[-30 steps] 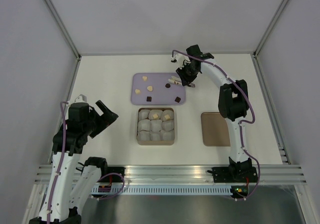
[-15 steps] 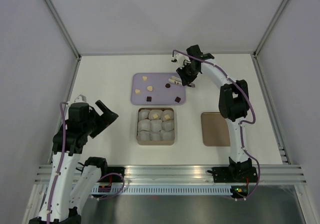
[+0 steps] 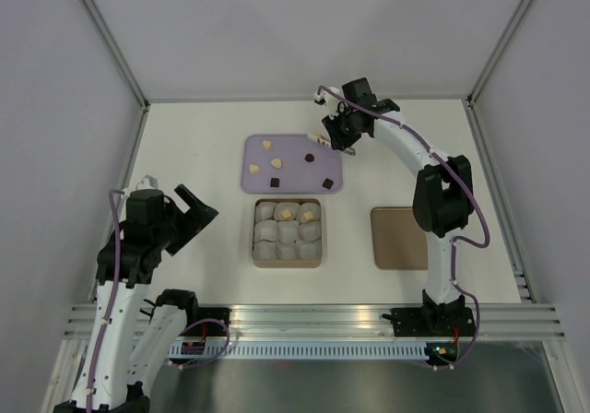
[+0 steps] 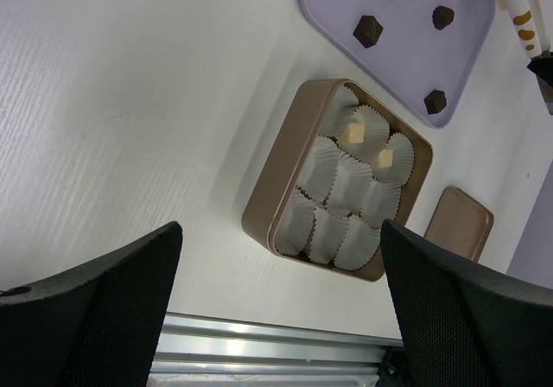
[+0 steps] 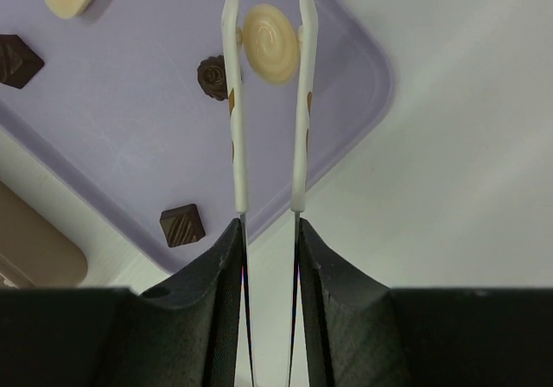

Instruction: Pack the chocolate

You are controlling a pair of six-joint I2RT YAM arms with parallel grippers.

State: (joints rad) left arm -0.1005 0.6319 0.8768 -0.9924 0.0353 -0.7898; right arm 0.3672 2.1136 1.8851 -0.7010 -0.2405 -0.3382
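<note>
Over the tray (image 5: 130, 136), with right gripper (image 5: 268, 233) clenched on tongs (image 5: 301, 102), pinching pale chocolate (image 5: 270, 31) by its flanks (likely light, slick)

Lilac tray (image 3: 315, 181) with cream chocolates (image 3: 276, 162) and dark brown chocolates (image 3: 274, 182); white tan-spotted tongs (image 5: 301, 76); tan tin (image 3: 288, 265) beside it, white pleated cups (image 3: 288, 231).
</note>
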